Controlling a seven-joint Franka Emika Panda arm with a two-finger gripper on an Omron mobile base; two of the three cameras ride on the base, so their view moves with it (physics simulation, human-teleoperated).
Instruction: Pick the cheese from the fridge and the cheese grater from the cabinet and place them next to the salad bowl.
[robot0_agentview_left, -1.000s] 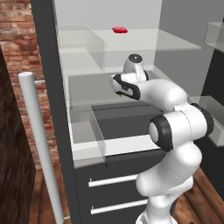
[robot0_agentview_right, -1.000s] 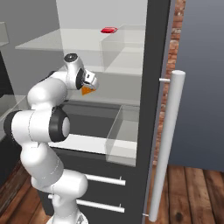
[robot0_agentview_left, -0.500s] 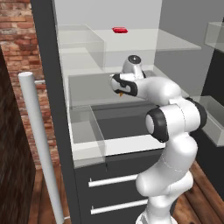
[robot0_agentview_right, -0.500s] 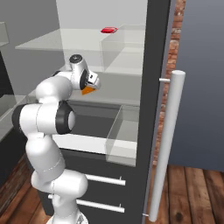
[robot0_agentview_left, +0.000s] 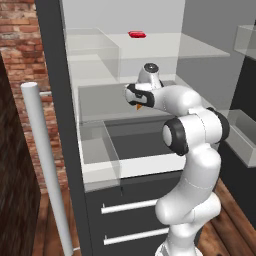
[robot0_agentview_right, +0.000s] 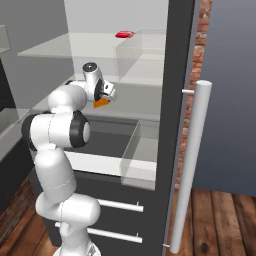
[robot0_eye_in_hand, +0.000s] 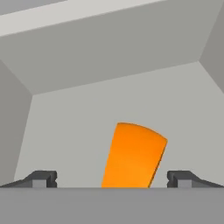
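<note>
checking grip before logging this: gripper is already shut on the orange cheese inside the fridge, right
Not quite. The gripper is open: in the hand view its fingertips stand wide apart on either side of the orange cheese, not clamped on it. It is inside the fridge, as you say.

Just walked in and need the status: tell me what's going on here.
The white robot arm's tool is reaching into the open dark-grey-framed fridge, lined up on the small orange cheese wedge lying on a shelf. The tool is open, its fingertips flanking the wedge, not yet gripping. A flat red item lies on the shelf above.
</note>
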